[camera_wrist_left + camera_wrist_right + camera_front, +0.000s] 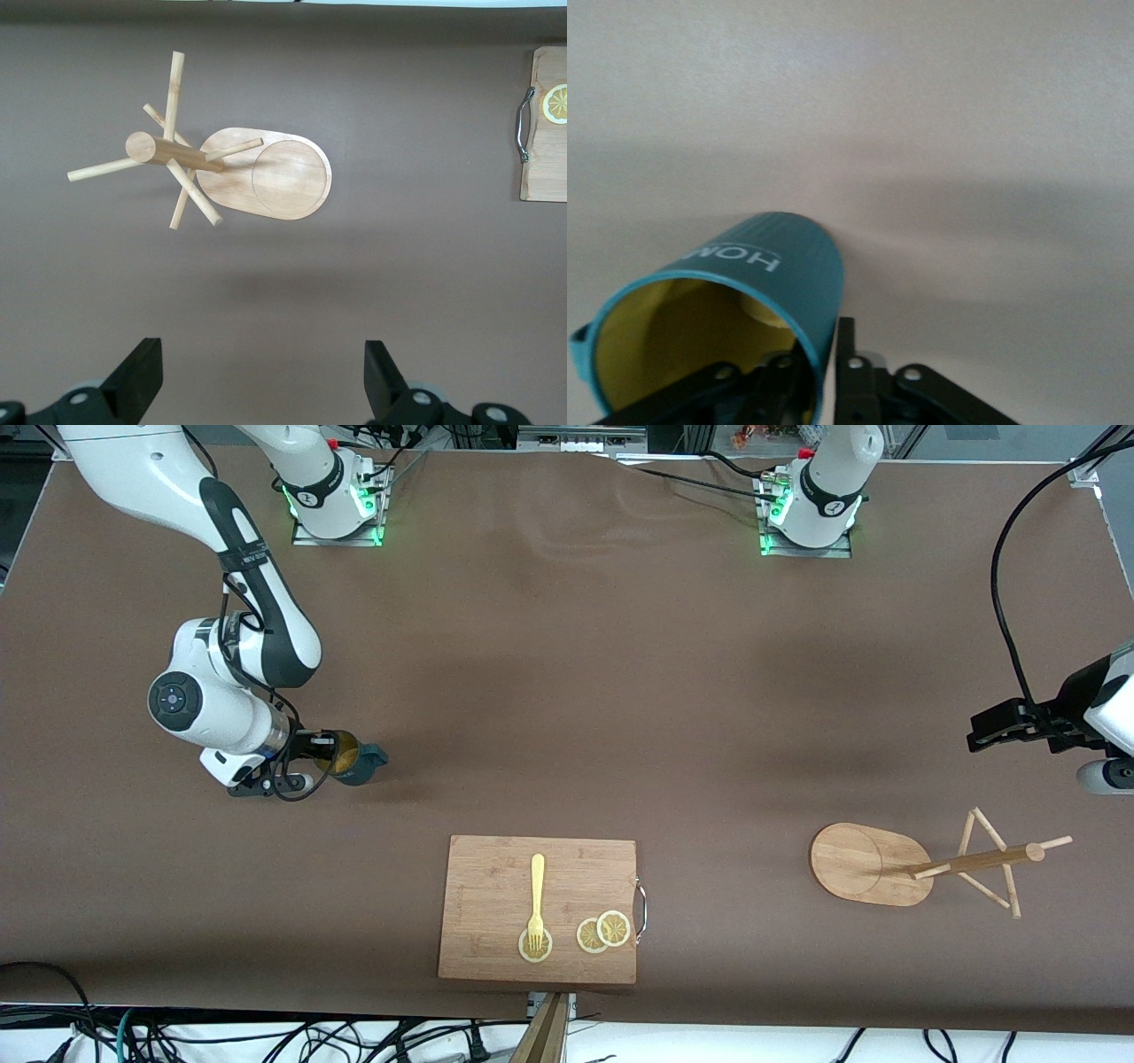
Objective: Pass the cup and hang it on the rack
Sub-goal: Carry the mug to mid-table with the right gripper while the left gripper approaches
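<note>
Nearest the front camera, a bamboo cutting board [538,909] lies at the desk's [567,691] front edge, midway along it, carrying a yellow fork [536,903] and lemon slices [603,931].

Toward the left arm's end, also close to the front edge, stands the rack [921,864]: an oval wooden base with a post and thin pegs. It looks upright to me, though the high camera makes it appear to lean.

I see the cup [353,758] toward the right arm's end of the desk, farther from the front edge than the board. It is teal with a yellow inside and a loop handle pointing away from the arm. The right pincer [321,755] is closed on the cup's rim, one finger inside the mouth and one outside, as the right wrist view shows [824,376]. In that view the cup [744,301] looks tipped, and I cannot tell whether it touches the desk.

The left pincer [997,731] waits over the desk near the left arm's edge, above the rack, with its black fingers [137,376] spread wide and nothing between them.

I judge the cup rigid, light, probably glazed and slippery, and breakable if dropped. A rim grip suits it; the handover should leave the handle free for a peg.
</note>
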### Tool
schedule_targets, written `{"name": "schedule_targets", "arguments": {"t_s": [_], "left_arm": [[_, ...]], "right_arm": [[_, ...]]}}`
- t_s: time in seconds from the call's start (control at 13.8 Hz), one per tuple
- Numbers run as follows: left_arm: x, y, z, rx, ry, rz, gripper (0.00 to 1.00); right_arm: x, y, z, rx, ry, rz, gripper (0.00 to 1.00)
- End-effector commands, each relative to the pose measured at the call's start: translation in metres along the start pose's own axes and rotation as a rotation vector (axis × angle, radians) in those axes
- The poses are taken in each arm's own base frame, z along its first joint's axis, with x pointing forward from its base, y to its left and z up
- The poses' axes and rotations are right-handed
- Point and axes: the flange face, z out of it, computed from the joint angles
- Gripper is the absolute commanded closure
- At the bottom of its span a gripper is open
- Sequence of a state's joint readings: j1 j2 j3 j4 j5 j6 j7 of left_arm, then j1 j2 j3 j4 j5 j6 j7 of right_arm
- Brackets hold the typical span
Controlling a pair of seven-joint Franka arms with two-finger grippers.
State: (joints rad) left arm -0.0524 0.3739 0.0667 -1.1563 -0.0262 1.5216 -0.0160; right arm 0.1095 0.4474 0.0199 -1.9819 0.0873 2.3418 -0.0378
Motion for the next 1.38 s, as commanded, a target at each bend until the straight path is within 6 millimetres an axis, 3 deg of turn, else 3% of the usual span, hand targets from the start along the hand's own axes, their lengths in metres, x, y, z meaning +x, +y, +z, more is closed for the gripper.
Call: {"name": "schedule_targets", "arguments": {"t_s": [0.0, 0.22, 0.36, 0.58, 0.72, 0.87, 1.09, 1.3], "left_arm": [[0.003, -0.001, -0.004, -0.017, 0.009, -0.003, 0.00], [0.003, -0.002, -0.005, -0.016, 0.009, -0.004, 0.00], [0.000, -0.003, -0.005, -0.014, 0.004, -0.005, 0.00], [-0.013, -0.001, -0.010, -0.016, -0.005, -0.002, 0.00], [-0.035, -0.009, -0.005, -0.031, -0.047, -0.010, 0.00], [-0.056, -0.007, -0.002, -0.040, -0.076, -0.001, 0.00], [-0.071, 0.002, 0.017, -0.118, -0.131, 0.063, 0.00], [-0.081, 0.002, 0.056, -0.179, -0.206, 0.475, 0.00]], "right_arm": [[0.008, -0.041, -0.029, 0.039, 0.007, 0.014, 1.00], [0.022, -0.129, -0.075, 0.067, -0.003, 0.105, 1.00], [0.022, -0.201, -0.086, 0.074, 0.005, 0.155, 1.00], [0.005, -0.322, -0.074, 0.081, 0.013, 0.262, 1.00], [-0.011, -0.404, -0.063, 0.093, 0.031, 0.320, 1.00], [-0.034, -0.472, -0.044, 0.082, 0.070, 0.350, 1.00], [-0.083, -0.548, -0.006, 0.064, 0.106, 0.342, 1.00], [-0.116, -0.578, 0.020, 0.054, 0.121, 0.327, 1.00]]}}
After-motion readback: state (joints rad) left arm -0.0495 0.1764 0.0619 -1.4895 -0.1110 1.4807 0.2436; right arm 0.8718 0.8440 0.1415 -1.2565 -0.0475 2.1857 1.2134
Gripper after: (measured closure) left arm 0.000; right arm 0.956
